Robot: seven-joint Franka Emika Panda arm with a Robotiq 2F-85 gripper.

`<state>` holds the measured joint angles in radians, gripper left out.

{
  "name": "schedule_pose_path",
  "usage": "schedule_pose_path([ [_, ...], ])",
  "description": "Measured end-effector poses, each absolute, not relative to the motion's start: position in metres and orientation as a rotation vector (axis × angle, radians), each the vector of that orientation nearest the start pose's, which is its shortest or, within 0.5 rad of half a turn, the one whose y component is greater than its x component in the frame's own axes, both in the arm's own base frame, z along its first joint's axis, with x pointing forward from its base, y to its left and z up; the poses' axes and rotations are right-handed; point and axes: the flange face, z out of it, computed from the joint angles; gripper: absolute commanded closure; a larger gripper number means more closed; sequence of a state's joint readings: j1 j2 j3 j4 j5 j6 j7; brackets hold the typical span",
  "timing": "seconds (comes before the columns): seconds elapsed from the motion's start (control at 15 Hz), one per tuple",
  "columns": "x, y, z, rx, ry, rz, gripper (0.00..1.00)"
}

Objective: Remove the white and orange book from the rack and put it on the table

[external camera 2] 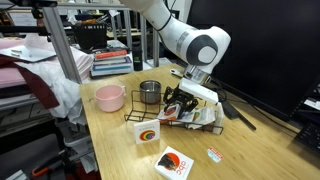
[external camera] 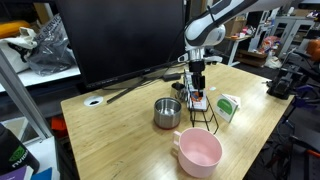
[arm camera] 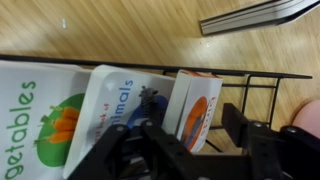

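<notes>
Several books stand on edge in the rack (arm camera: pixel 262 78), and the white and orange book (arm camera: pixel 197 115) is the end one, in the slot nearest the rack's bare wire end. The white and blue book (arm camera: pixel 115 110) leans in the next slot, and a green-lettered vegetables book (arm camera: pixel 35 120) stands beyond that. The gripper (arm camera: pixel 197 138) hangs tilted above the rack with its jaws spread wide and holding nothing. In the wrist view one finger comes down on the blue book's side and the other over the empty wires, so the orange book's top edge lies between them. That is the relation the next move turns on. The book's thin top edge runs away from the camera, in line with the finger pads, so the jaws would close across its thickness, not its length. I cannot tell whether the fingertips have dropped below the top edge. The finger by the blue book sits close to it and could catch that cover. In both exterior views the arm stands over the rack, with bare table (external camera: pixel 130 140) around the rack for setting the book down.
</notes>
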<state>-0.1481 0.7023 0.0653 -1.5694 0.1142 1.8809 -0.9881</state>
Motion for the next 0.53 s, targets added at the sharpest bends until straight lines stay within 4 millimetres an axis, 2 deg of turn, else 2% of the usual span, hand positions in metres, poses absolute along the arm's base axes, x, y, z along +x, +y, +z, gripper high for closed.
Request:
schedule_pose_path([
  [0.2, 0.653, -0.049, 0.201, -2.545, -1.133, 0.368, 0.85],
  [0.33, 0.655, -0.049, 0.203, -2.544, -1.127, 0.359, 0.95],
  [0.47, 0.658, -0.049, 0.212, -2.548, -1.125, 0.339, 0.94],
  [0.53, 0.659, -0.049, 0.217, -2.553, -1.128, 0.329, 0.98],
])
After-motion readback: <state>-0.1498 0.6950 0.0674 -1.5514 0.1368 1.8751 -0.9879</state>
